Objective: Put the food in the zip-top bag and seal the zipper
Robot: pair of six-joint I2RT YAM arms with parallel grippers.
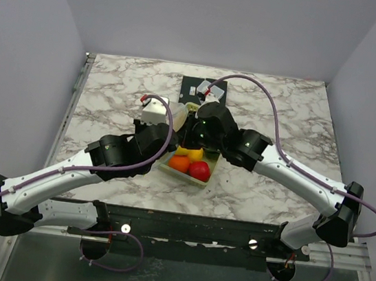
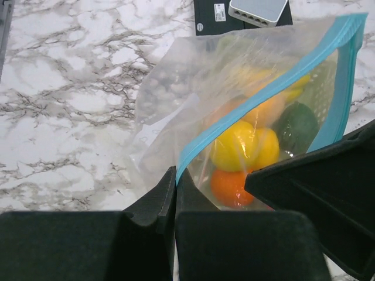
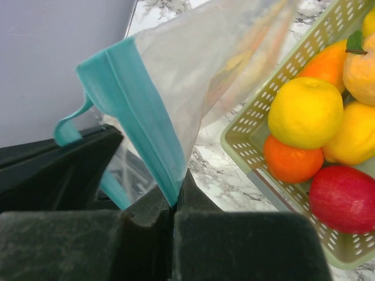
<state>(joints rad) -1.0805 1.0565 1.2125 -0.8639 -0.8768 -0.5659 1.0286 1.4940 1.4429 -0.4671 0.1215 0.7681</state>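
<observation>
Two black grippers, left [image 2: 176,175] and right [image 3: 174,202], each clamp the smooth light blue zipper [image 2: 234,118] of the clear, crinkly zip-top bag [image 2: 176,88], held up just beside the pale green slotted basket [image 3: 246,140]. Glossy, rounded plastic food [image 3: 304,111] in yellow, orange and red lies in the basket. The table [image 1: 125,91] is white, grey-veined marble, and the walls [image 1: 211,19] are plain and pale.

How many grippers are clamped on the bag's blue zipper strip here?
2: the left gripper pinches one stretch of the zipper, the right gripper another.
</observation>
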